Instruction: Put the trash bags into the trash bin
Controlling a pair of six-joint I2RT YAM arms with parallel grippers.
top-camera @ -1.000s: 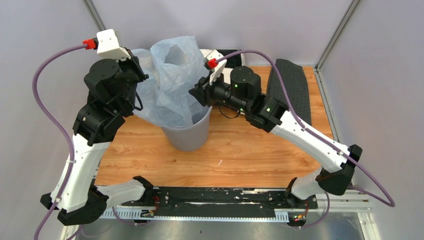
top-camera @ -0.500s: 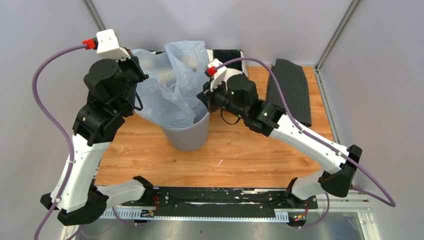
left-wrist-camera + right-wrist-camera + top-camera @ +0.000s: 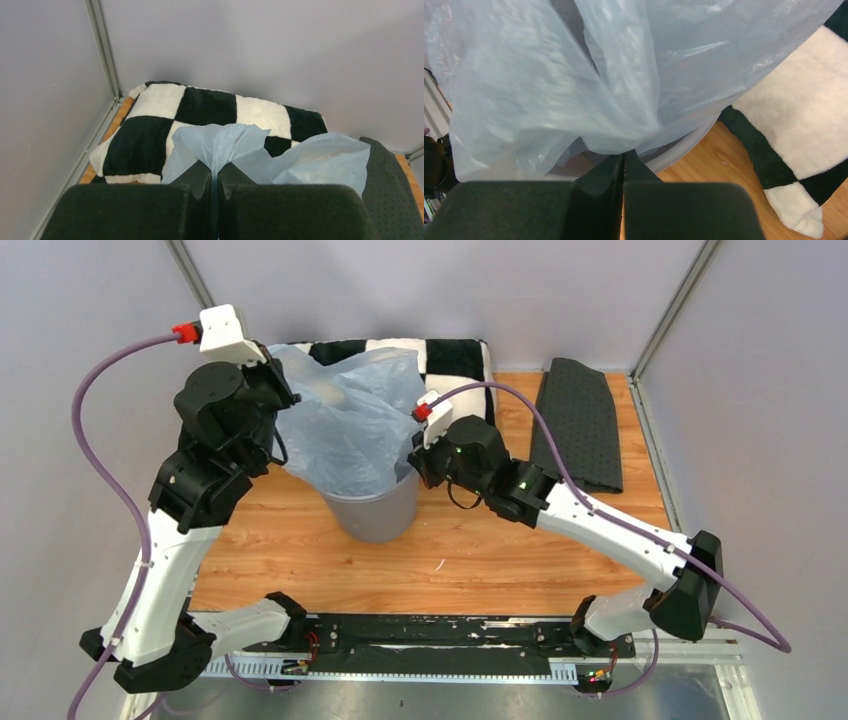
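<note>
holding the trash bag (image 3: 350, 435), bunched over and partly inside the mouth of the trash bin (image 3: 378, 515), mid-insertion. clamping 1 edge in the left gripper (image 3: 216, 169), raised, and the other in the right gripper (image 3: 623, 159) by the rim. next, probably lowering both and letting go.

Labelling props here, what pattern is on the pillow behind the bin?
Black-and-white checks on the pillow, clearest in the left wrist view.

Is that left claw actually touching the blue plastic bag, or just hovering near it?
Touching. The left wrist view shows the left gripper shut, with a fold of the trash bag pinched between its fingers.
</note>
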